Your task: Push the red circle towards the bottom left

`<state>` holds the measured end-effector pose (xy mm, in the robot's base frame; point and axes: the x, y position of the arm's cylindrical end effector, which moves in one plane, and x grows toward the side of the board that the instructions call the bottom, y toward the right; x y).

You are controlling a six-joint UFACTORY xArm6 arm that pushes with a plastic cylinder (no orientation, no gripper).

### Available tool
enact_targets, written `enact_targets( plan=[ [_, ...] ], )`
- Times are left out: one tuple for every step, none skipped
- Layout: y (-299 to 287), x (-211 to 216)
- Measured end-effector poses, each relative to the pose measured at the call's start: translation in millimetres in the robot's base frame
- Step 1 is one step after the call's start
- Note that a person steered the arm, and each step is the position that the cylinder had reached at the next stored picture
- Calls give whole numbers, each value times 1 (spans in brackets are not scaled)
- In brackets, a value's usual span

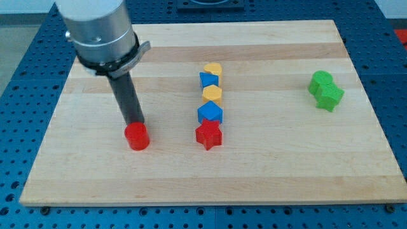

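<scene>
Item under task: the red circle (137,137) lies on the wooden surface (267,178) in its left half, nearer the bottom edge than the top edge, and well clear of the left edge.

My tip (134,123) is down at the surface directly on the top-edge side of the red circle, touching it or just short of it; the exact contact cannot be told. The rod rises from there toward the top left corner, into the grey arm housing (100,32).

The arm carries no gripper, so nothing on it is apart, together or clamped; it ends in the plain rod alone.

Other items: a column of five blocks stands near the middle of the surface, each touching or just beside the next. From the top-edge end they are a yellow block (213,69) of rounded form, a blue block (208,80), a yellow hexagon (212,95), a blue block (210,114) of pentagon-like form, and a red star (208,135). The red star is level with the red circle and apart from it.

Two green blocks (326,91), touching one another, sit toward the right edge in the upper half. Their shapes cannot be made out with certainty.
</scene>
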<state>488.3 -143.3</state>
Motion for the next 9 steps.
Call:
enact_targets(
  plan=[
    [-3, 1],
    [5, -7],
    [23, -7],
    [37, -1],
    [35, 19],
    [6, 35],
    [-32, 36],
    [-37, 37],
    [-9, 37]
  ],
)
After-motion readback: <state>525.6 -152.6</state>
